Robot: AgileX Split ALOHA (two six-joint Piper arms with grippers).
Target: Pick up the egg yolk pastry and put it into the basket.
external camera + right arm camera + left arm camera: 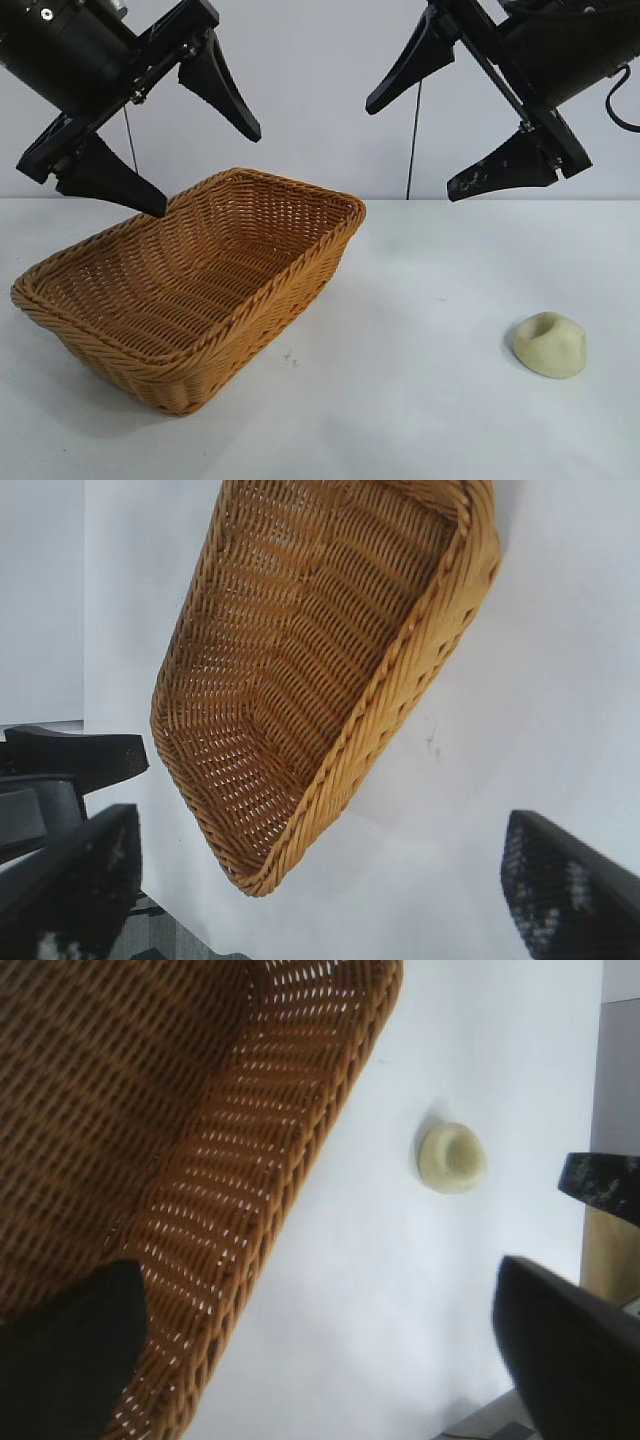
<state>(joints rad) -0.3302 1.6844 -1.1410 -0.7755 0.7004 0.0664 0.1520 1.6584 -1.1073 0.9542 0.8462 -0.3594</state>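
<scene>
The egg yolk pastry (550, 344), a pale cream dome with a dented top, lies on the white table at the front right; the left wrist view shows the pastry (452, 1157) too. The orange-brown wicker basket (190, 281) stands empty at the left, and it also fills much of the left wrist view (262, 1150) and the right wrist view (400, 705). My left gripper (205, 170) hangs open high above the basket's far rim. My right gripper (412, 145) hangs open in the air, up and to the left of the pastry, holding nothing.
The white table (400, 400) runs back to a pale wall. A thin dark cable (412, 150) hangs behind the right arm. In the right wrist view, the left arm's finger (75, 755) shows beyond the basket.
</scene>
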